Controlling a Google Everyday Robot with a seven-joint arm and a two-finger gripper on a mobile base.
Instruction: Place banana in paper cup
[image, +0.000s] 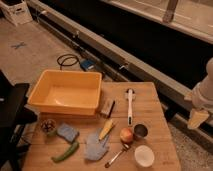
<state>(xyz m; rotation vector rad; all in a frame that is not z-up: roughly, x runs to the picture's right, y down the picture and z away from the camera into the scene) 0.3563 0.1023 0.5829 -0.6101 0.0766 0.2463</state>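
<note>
Light: dim and warm, with a yellow-orange cast over everything. It comes from overhead. The wooden table (150, 107) is the brightest zone. The yellow bin (65, 92) glows evenly and throws a short, soft shadow along its near side. The paper cup (144, 155) is the palest spot, nearly washed out. The band beyond the rail (125, 60) is almost black. The gripper (197, 119) hangs past the table's right edge, pale against the dark floor.

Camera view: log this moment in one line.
banana: on table, ungrasped | paper cup: upright, no banana inside | gripper: beyond table edge, apart from banana
</note>
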